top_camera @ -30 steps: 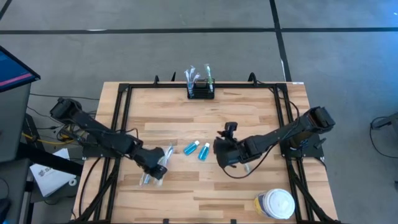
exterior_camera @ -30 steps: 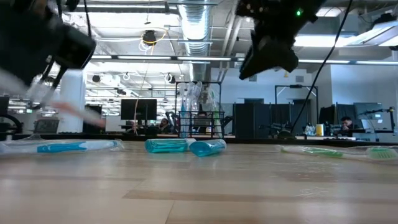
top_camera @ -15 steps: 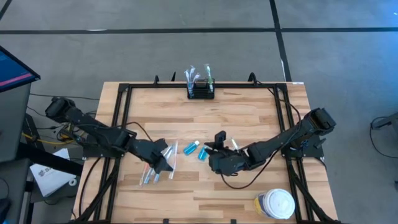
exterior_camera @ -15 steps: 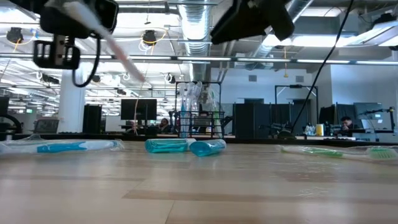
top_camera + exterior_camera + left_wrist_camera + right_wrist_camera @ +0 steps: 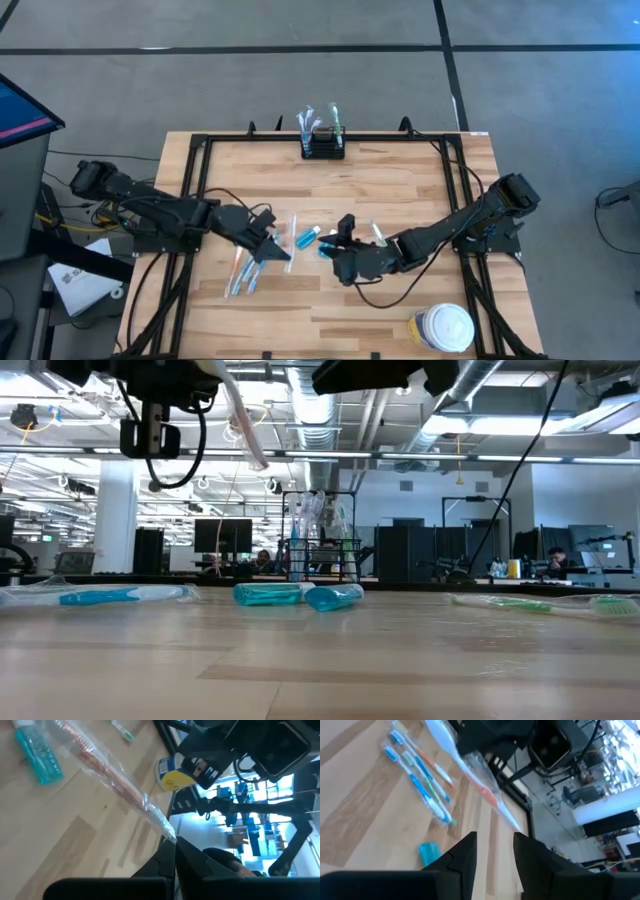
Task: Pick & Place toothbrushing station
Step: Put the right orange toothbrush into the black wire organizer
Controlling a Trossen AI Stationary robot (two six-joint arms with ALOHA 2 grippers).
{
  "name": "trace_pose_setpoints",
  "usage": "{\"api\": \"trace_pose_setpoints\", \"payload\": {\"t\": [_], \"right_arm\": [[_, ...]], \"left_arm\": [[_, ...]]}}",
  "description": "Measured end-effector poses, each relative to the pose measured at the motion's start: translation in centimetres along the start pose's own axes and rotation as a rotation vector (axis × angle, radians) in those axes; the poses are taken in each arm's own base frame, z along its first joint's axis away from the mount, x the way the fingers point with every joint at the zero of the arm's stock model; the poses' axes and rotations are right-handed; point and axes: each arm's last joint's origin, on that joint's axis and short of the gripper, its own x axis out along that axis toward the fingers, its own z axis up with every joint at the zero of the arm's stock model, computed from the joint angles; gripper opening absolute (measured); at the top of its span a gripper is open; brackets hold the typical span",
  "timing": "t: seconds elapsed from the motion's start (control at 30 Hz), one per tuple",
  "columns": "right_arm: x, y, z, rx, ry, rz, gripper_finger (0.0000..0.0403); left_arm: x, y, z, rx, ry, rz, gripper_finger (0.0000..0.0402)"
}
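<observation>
Two blue bottles (image 5: 315, 240) lie mid-bench (image 5: 400, 180). Wrapped toothbrushes (image 5: 243, 275) lie left of them. A white-lidded, yellow-labelled jar (image 5: 441, 327) stands at the near right corner.

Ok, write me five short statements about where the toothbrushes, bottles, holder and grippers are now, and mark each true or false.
1. The left gripper is shut on a wrapped toothbrush. True.
2. The black holder stands at the table's far edge with toothbrushes in it. True.
3. The right gripper holds a blue bottle. False: its fingers are open and empty.
4. The white-lidded jar sits inside the holder. False: it stands at the near right corner.
5. Two blue bottles lie mid-table. True.
</observation>
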Motion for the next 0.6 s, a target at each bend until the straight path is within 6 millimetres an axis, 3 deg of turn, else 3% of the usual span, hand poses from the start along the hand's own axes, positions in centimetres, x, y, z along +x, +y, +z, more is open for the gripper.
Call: {"api": "trace_pose_setpoints", "payload": {"t": [0.6], "right_arm": [[0.25, -0.77, 0.92, -0.1, -0.135, 0.011, 0.0118]], "left_arm": [[-0.09, -0.78, 0.67, 0.008, -0.028, -0.099, 0.0]]}}
